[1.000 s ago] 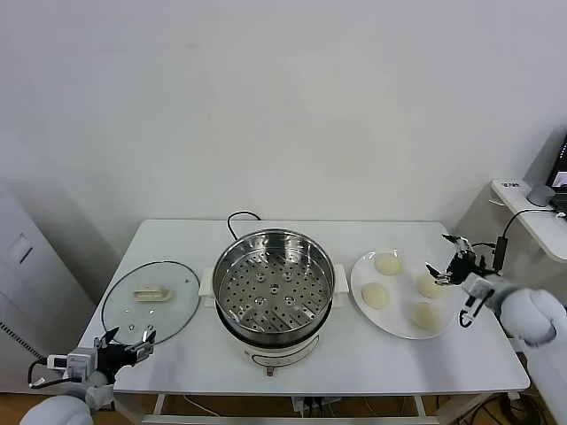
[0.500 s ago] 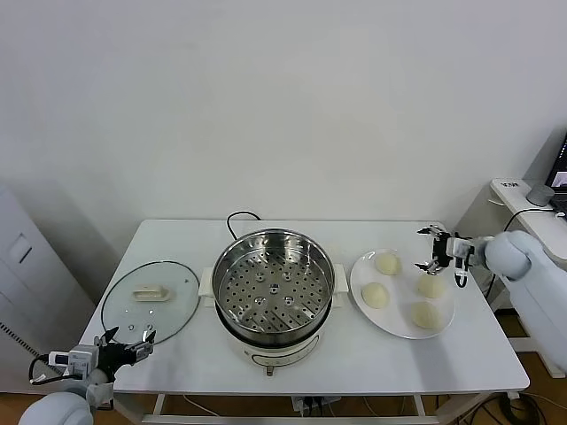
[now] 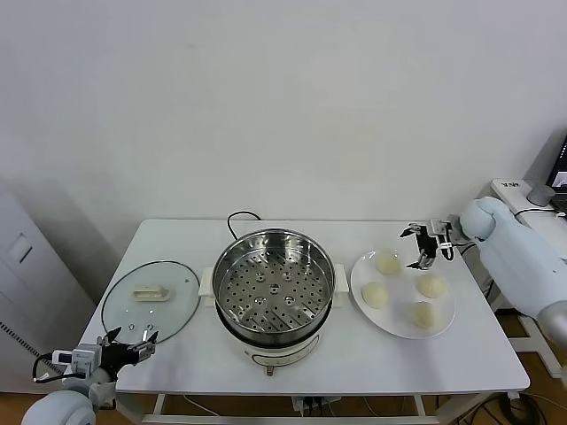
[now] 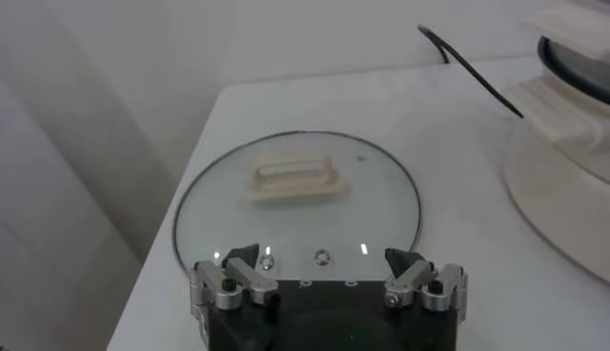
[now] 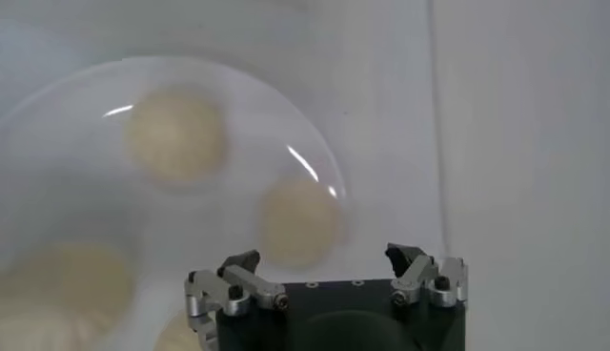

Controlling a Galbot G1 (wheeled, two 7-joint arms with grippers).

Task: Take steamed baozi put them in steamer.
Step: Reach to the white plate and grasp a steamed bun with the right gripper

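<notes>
Four pale baozi lie on a white plate (image 3: 360,276) at the right: one at the back left (image 3: 387,263), one at the front left (image 3: 376,295), one at the right (image 3: 431,286), one at the front (image 3: 423,314). The steel steamer (image 3: 275,283) stands mid-table with its perforated tray bare. My right gripper (image 3: 416,246) is open and empty above the plate's far edge, between the back-left and right baozi. In the right wrist view its jaws (image 5: 324,262) stand apart over a baozi (image 5: 300,221). My left gripper (image 3: 124,343) is open and empty, low at the front left.
The glass lid (image 3: 151,299) with its cream handle lies flat left of the steamer, and it shows just ahead of my left gripper (image 4: 322,259) in the left wrist view (image 4: 295,200). A black cord (image 3: 237,220) runs behind the steamer. A side table (image 3: 532,212) stands at the right.
My right gripper has moved from beyond the plate's right edge leftward and back, to above the plate's far edge. The left arm has stayed still.
</notes>
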